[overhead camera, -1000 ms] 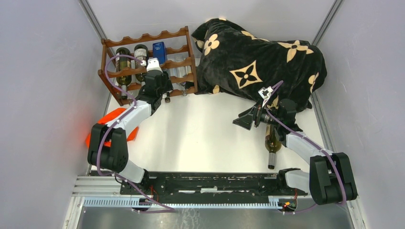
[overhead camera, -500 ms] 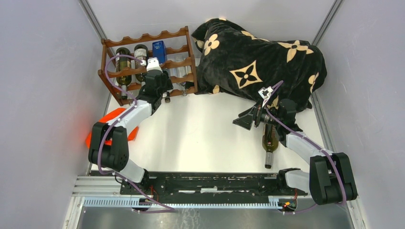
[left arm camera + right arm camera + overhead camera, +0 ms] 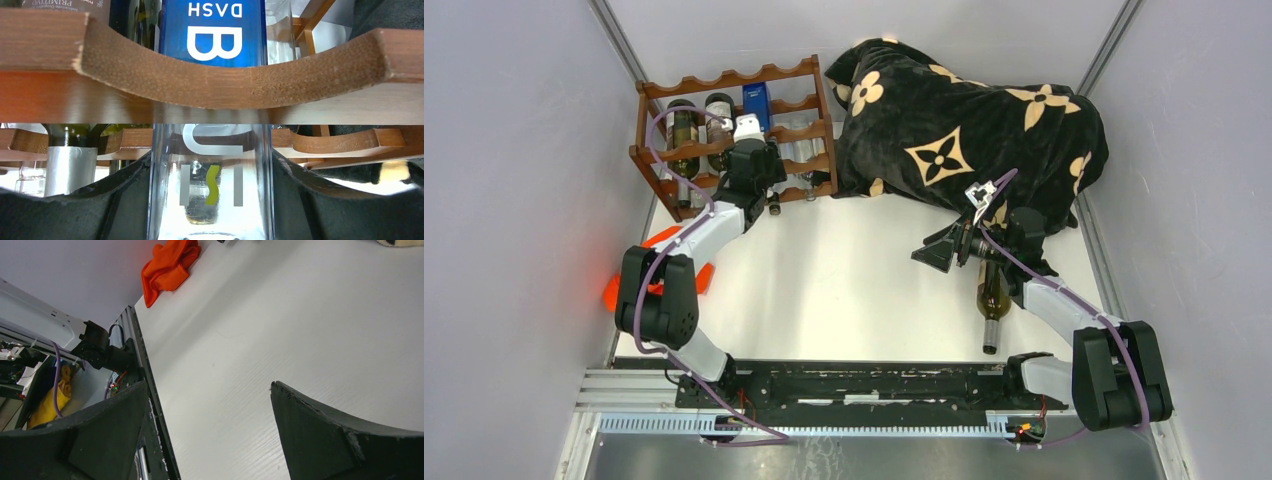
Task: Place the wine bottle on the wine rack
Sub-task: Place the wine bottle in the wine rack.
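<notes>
Two bottles count here. The first, a clear glass bottle (image 3: 210, 165), sits between the fingers of the left gripper (image 3: 211, 210), which presses on both its sides at a middling width. In the left wrist view it points into the wine rack (image 3: 724, 78), its body passing just under one scalloped rail (image 3: 235, 87). Its blue far part shows above the rail, and a dark bottle with a silver foil neck (image 3: 70, 170) lies in the next slot to the left. The clear bottle looks close to seated. Whether its far end rests on the back rail cannot be told.

The second, a green wine bottle (image 3: 992, 298), lies on its side on the white table (image 3: 844, 290), partly under the right forearm and well apart from the rack. The right gripper (image 3: 210, 430) hangs above bare table with its jaws spread wide and holds nothing. A black flower-patterned blanket (image 3: 964, 120) is heaped behind it, and an orange cloth (image 3: 664, 262) lies at the left edge.

I judge the racking of the clear bottle nearly done, with letting go and backing out left. The green bottle has not been picked up.
</notes>
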Robot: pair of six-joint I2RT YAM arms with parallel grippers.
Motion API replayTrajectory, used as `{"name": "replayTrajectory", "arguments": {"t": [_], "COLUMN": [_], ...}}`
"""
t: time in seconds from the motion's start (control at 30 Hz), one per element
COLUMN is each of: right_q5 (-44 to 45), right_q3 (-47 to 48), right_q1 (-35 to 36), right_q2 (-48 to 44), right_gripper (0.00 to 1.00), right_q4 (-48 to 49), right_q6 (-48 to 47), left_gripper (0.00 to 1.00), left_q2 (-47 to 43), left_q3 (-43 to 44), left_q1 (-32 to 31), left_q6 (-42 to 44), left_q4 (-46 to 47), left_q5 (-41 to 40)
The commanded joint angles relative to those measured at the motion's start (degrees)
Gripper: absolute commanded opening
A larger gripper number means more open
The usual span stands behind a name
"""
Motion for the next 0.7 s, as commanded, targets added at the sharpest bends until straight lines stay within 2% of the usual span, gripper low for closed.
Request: {"name": "replayTrajectory", "arguments": {"t": [0.0,0.2,0.57,0.67], "right_q5": [-0.78,-0.82,-0.87,-0.87], "right_q3": [1.89,1.89,1.93,1.98], "right_q1": [-0.11,-0.16,-0.14,-0.18], "right_q2": [-1.18,-1.18,-1.18,-1.18], "right_gripper": [0.98,0.98,0.98,0.98], "right_q4": [2.5,2.5,2.5,2.5], "right_q6": [-0.95,-1.01,-1.0,-0.95], "left_gripper": [0.02,0.03,0.56,0.64], "left_q2": [-1.32,-0.32,0.16,-0.08], "left_q3": [6.5,7.37,6.87,6.76], "left_q1": [0.4,0.82,0.93,0.93], "left_q6": [4.61,4.66,4.13,3.97], "left_q4": [14.79,14.36,13.24,12.96], "left_q5": [-2.84,-2.52,-4.14,-4.34]}}
